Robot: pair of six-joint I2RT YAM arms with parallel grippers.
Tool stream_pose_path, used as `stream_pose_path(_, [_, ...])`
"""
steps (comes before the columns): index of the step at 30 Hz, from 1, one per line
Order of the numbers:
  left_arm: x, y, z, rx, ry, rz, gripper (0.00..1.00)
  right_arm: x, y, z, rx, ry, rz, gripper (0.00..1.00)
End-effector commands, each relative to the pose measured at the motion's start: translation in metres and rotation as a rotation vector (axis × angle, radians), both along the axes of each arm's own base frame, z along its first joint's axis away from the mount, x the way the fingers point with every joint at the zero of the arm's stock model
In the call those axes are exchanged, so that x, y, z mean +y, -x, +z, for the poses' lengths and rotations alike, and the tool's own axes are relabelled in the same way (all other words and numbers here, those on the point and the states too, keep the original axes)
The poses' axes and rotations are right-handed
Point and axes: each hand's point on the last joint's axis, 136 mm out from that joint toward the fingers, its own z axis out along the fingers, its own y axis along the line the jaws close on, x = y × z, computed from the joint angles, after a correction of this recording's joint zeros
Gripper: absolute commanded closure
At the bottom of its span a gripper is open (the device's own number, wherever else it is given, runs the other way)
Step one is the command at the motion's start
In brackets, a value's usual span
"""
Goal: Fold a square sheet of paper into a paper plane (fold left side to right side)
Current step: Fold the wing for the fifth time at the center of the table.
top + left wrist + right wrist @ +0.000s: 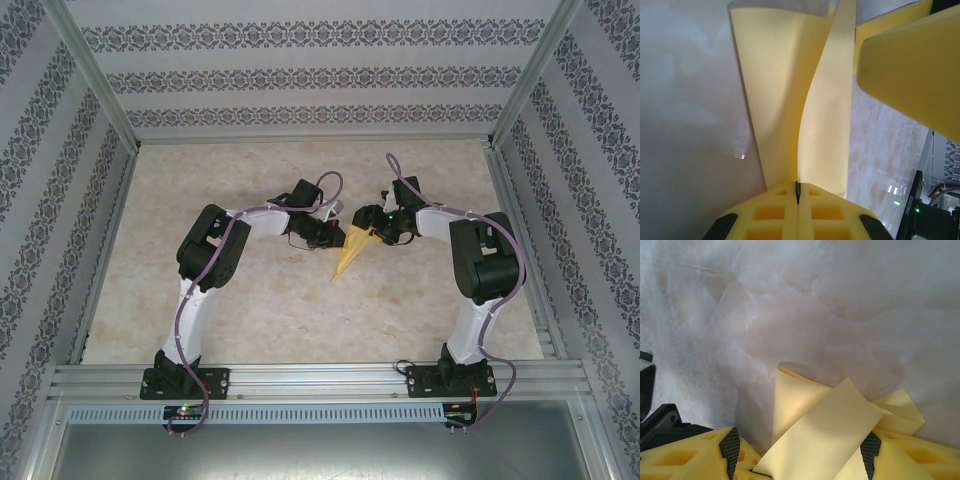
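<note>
Though paper plane [352,252] looks mostly folded, left end effector [797,189] clenches it; right end effector [800,457] grip unclear; final creasing likely left.

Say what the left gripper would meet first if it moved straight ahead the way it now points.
Apart from the folded yellow paper sheet it grips, the left gripper would probably first meet the table top under the paper. Depth is unclear.

Left arm [190,310] and right arm [466,330] are white with black joints, purple cables [178,328], yellow gridded fingers [767,217], and black textured pads [730,446].
</note>
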Motion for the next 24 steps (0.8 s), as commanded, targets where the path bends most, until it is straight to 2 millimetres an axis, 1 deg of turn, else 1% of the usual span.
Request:
stream_pose_path(1, [0.005, -0.005, -0.005, 0.004, -0.003, -0.008, 0.99, -0.007, 0.019, -0.028, 0.103, 0.069, 0.003, 0.32])
stream_pose_path(6, [0.006, -0.004, -0.015, 0.018, -0.019, -0.003, 0.99, -0.006, 0.019, -0.028, 0.102, 0.07, 0.008, 0.32])
stream_pose_path(13, [0.007, -0.004, -0.023, 0.029, -0.028, 0.0, 0.99, -0.004, 0.019, -0.026, 0.094, 0.058, 0.012, 0.32])
stream_pose_path(17, [0.01, 0.0, -0.029, 0.041, -0.04, 0.001, 0.99, -0.006, 0.009, -0.008, 0.036, 0.003, -0.019, 0.32])
stream_pose_path(21, [0.013, 0.003, -0.035, 0.05, -0.053, 0.004, 0.99, -0.018, -0.001, 0.027, -0.058, -0.028, -0.061, 0.32])
stream_pose_path(23, [0.014, 0.004, -0.037, 0.052, -0.057, 0.005, 1.0, -0.021, -0.001, 0.04, -0.088, -0.03, -0.069, 0.32])
stream_pose_path(24, [0.014, 0.005, -0.038, 0.052, -0.059, 0.006, 1.0, -0.022, 0.0, 0.044, -0.094, -0.027, -0.07, 0.34])
